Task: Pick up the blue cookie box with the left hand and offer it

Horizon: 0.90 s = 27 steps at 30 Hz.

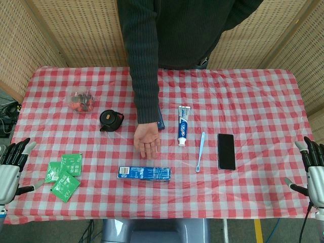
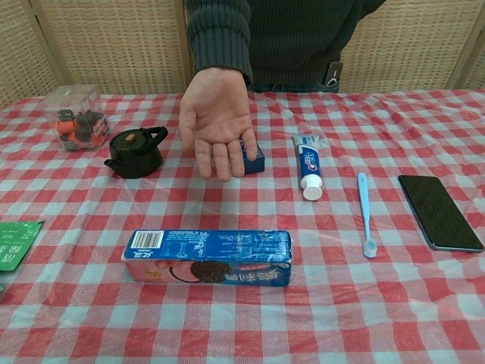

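The blue cookie box (image 1: 144,173) (image 2: 208,257) lies flat on its long side near the front middle of the checked table (image 1: 253,96). A person's open palm (image 1: 147,139) (image 2: 217,121) is held out above the table just behind the box. My left hand (image 1: 11,166) hangs open at the far left table edge, well away from the box, holding nothing. At the far right edge my right hand (image 1: 313,169) is open too, with nothing in it. Neither hand shows in the chest view.
Green packets (image 1: 66,176) lie left of the box. A black teapot (image 1: 110,120) and a clear tub of snacks (image 1: 81,99) stand at back left. Toothpaste (image 1: 183,125), a toothbrush (image 1: 200,151) and a phone (image 1: 226,151) lie to the right. A small blue box (image 2: 255,158) sits behind the palm.
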### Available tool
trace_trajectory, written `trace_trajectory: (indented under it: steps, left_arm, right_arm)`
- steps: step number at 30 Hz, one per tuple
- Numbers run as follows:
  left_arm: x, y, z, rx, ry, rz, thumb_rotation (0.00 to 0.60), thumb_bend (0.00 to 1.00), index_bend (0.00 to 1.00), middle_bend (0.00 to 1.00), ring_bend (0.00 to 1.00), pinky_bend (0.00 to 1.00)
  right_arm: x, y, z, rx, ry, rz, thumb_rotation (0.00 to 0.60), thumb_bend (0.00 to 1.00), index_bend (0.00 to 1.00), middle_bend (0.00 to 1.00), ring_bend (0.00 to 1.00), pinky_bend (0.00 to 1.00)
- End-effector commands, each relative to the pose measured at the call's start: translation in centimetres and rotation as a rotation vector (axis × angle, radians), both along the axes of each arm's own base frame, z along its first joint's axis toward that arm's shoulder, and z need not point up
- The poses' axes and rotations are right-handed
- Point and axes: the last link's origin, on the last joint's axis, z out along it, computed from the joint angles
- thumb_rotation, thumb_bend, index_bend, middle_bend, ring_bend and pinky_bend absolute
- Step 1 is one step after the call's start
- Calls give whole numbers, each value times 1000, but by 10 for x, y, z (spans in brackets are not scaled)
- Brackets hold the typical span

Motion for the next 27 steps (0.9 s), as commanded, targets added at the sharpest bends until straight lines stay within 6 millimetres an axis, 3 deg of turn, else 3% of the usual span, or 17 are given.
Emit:
trace_trajectory:
  steps: [1,8,11,14,20,27]
  left_arm:
    - [0,0,0,-1,0,0,600,0,0,0,0,0]
    - [3,3,-8,-32,8,-13,600,0,0,0,0,0]
    - [13,11,-23,-100,7,-72,600,0,0,0,0,0]
    - [29,24,-48,-204,3,-151,600,0,0,0,0,0]
    - [70,69,-110,-394,3,-315,600,0,0,0,0,0]
    - [105,97,-161,-517,29,-362,600,0,0,0,0,0]
  right_arm:
    - [0,0,0,2,0,-1,600,0,125,0,0,0]
    - [0,0,0,2,-6,-4,600,0,125,0,0,0]
    - [0,-1,1,-1,-8,-7,600,0,125,0,0,0]
    - [-1,-2,1,0,-9,-11,600,0,126,0,0,0]
    - [-5,-6,-1,8,0,-34,600,0,126,0,0,0]
    - [-10,-11,0,1,8,-62,600,0,126,0,0,0]
